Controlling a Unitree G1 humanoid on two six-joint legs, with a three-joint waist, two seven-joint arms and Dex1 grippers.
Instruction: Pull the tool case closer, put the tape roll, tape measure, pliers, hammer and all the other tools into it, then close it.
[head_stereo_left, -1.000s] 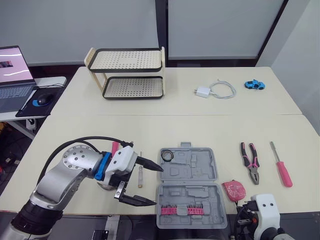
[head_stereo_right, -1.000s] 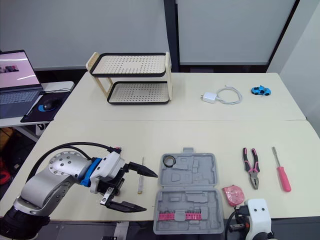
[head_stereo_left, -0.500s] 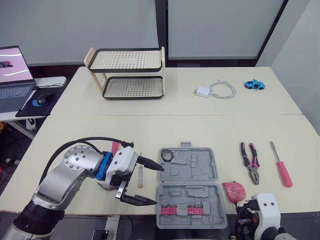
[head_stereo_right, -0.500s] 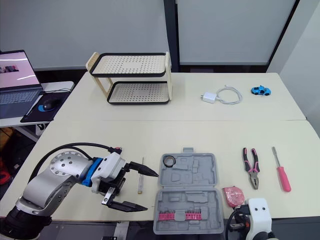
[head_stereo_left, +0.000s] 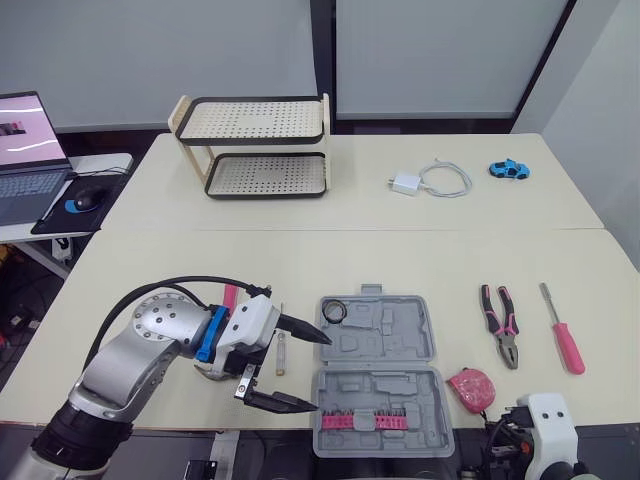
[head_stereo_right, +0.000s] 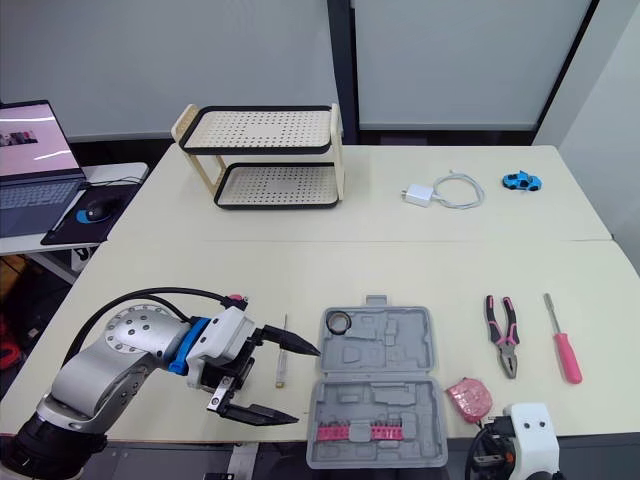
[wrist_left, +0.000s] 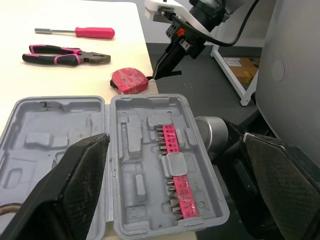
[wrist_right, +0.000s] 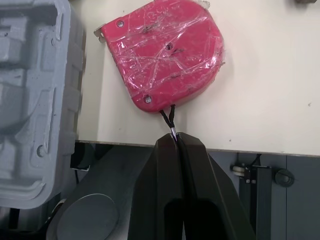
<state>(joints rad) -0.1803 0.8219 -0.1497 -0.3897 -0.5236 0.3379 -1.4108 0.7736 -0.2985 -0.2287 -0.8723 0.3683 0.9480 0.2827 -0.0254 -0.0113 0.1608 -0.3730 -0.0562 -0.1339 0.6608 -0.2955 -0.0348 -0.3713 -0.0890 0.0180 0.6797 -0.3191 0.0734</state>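
Nearest you, at the table's front edge, your right claw (wrist_right: 174, 136) has its two fingers pressed flat together. The thin black cord of the tape measure (wrist_right: 162, 57) runs into the seam at their tips. The red tape measure itself lies on the table straight ahead of those tips, just beyond them, and just beside the tool case (head_stereo_left: 385, 338) at the case's 4 o'clock.

Your left claw (head_stereo_left: 318, 372) is spread wide and holds nothing. It points toward 3 o'clock at the left edge of the case, with one finger by the far half and the other by the near half. A slim pale tool (head_stereo_left: 282, 350) lies on the table between the claw's open fingers, partly under the far finger.

The case lies open and flat. A pink bit strip (head_stereo_left: 365, 420) sits in the near half and the tape roll (head_stereo_left: 333, 311) in the far half's left corner. The pliers (head_stereo_left: 500, 322) lie at 3 o'clock from the case, and the screwdriver (head_stereo_left: 562, 338) lies further out the same way, apart from them.

On the far table, at 12 o'clock, sit a charger (head_stereo_left: 405, 184) with its cable, a toy car (head_stereo_left: 509, 169) and a two-tier rack (head_stereo_left: 255, 145).
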